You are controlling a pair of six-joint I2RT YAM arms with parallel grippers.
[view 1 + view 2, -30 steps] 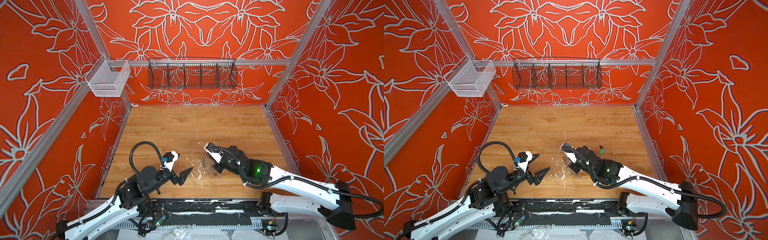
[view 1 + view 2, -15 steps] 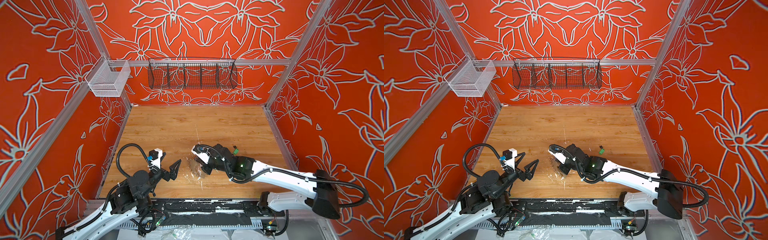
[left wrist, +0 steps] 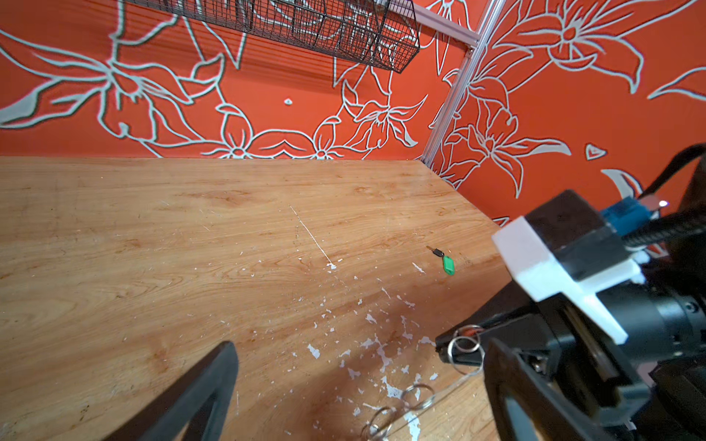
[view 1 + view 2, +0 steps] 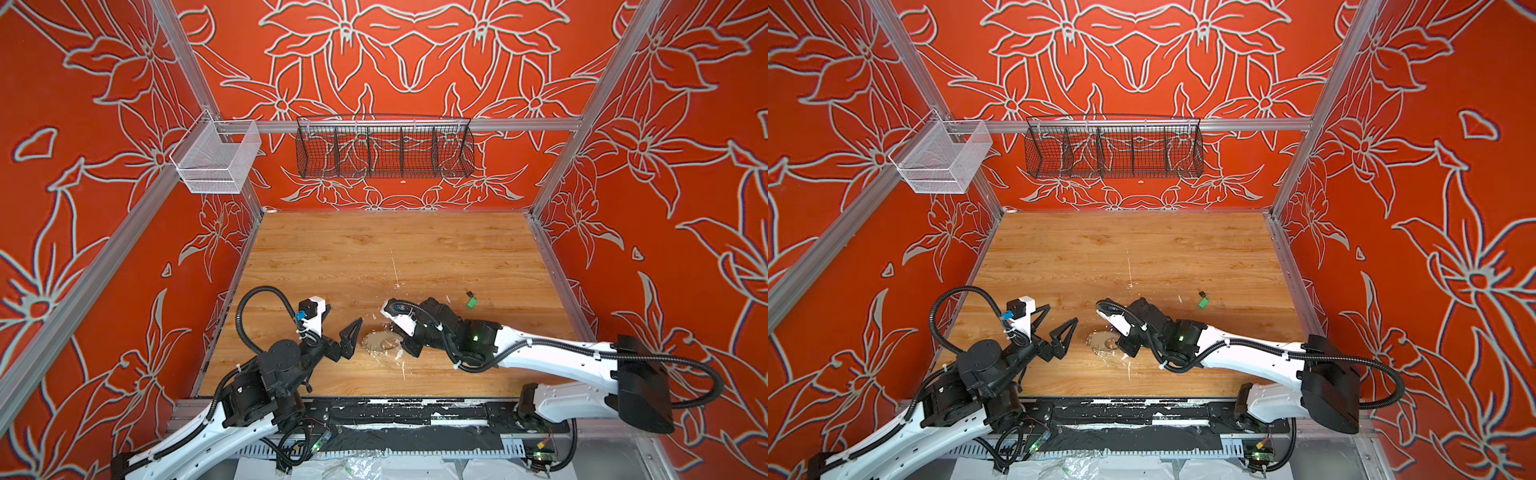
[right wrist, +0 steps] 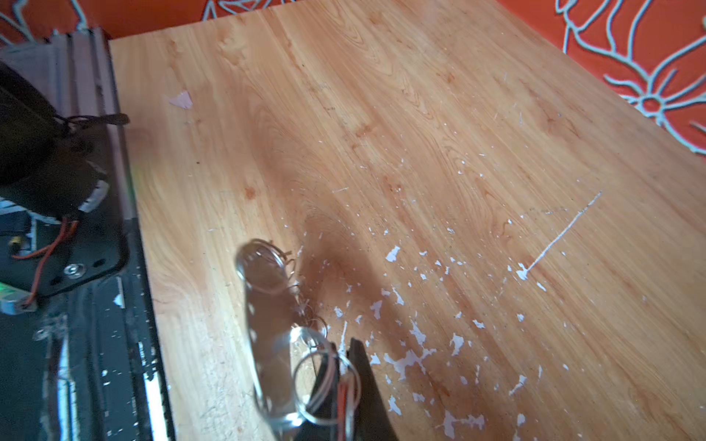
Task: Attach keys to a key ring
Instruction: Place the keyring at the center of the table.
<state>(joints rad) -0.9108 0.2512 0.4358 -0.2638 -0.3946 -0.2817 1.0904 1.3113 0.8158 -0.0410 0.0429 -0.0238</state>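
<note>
- Key ring (image 4: 380, 343): grey oval hoop at front-centre of table (image 4: 374, 249), between the two grippers. Small split rings (image 3: 417, 395) along rim.
- In L wrist view, ring seen near edge-on. One end sits at R gripper tips and looks tilted up off the wood there; other end is lower.
- R gripper (image 4: 406, 347): jaws together, pinched on rim end of ring, with one split ring looped at the tips.
- Red sliver (image 5: 344, 395): between R fingers, too blurred to ID.
- L gripper (image 4: 344, 314): jaws wide apart, just beside ring on its left, not touching it.
- Green key (image 4: 471, 302): flat on table, well apart from ring, beyond R gripper toward back-right, clear of both grippers.
- Paint flecks (image 5: 412, 359): white, scattered on wood around ring.
- Black basket (image 4: 384, 151): wire, hung on back-wall rail above table.
- White basket (image 4: 216, 162): mesh, at back-left corner post, beside black basket.
</note>
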